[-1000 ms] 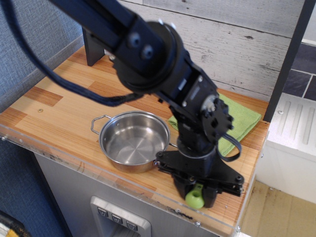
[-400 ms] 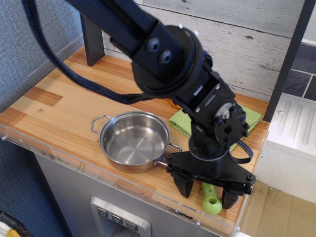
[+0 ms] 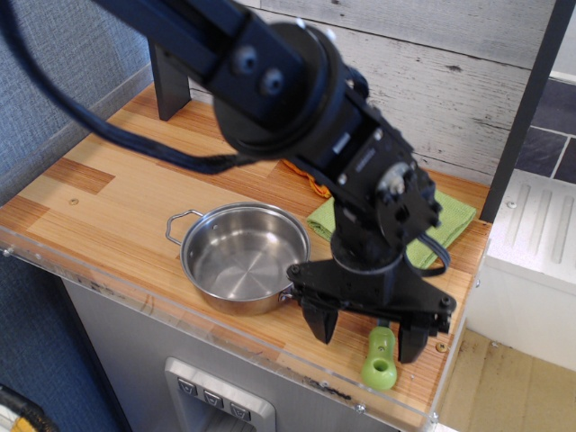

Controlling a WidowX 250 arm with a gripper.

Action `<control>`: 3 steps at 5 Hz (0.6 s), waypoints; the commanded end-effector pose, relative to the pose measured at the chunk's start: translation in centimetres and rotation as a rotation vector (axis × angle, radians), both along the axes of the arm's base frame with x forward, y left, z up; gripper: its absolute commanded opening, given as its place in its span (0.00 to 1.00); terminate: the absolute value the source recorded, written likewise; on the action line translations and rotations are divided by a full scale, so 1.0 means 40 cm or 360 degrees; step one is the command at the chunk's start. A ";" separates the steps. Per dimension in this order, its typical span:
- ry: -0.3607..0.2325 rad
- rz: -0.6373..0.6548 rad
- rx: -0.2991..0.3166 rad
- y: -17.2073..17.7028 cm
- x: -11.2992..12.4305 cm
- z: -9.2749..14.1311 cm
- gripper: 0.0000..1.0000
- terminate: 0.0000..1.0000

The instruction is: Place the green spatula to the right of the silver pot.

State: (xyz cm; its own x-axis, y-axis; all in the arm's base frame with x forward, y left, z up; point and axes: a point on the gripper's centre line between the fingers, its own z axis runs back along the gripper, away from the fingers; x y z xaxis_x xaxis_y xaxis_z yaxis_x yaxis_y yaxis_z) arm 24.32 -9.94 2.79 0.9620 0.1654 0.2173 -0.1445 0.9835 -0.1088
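The silver pot (image 3: pixel 243 258) stands empty near the table's front edge, with wire loop handles at its sides. The green spatula (image 3: pixel 380 359) lies on the table to the right of the pot, near the front right corner. Only its lime-green handle with the hole shows; the blade is hidden under the gripper. My gripper (image 3: pixel 364 333) is open and hangs just above the spatula. Its left finger (image 3: pixel 317 324) is near the pot's right handle and its right finger (image 3: pixel 409 341) is beside the spatula handle. It holds nothing.
A green folded cloth (image 3: pixel 445 219) lies behind the gripper at the right. An orange object (image 3: pixel 301 177) peeks out behind the arm. A black post (image 3: pixel 171 83) stands at the back left. The table's front edge (image 3: pixel 270 355) and right edge are close to the spatula.
One second ago the gripper was shut on the spatula's handle. It then opened and let go, and the fingers now stand a little higher, with the spatula left on the table.
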 end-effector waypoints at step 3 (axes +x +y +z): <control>-0.0354 -0.0026 -0.0303 0.005 0.017 0.264 1.00 0.00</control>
State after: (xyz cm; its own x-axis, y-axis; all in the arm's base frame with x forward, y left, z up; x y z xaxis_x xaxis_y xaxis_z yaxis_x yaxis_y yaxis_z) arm 24.89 -10.42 12.01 0.9110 0.2111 0.3544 -0.1006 0.9469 -0.3055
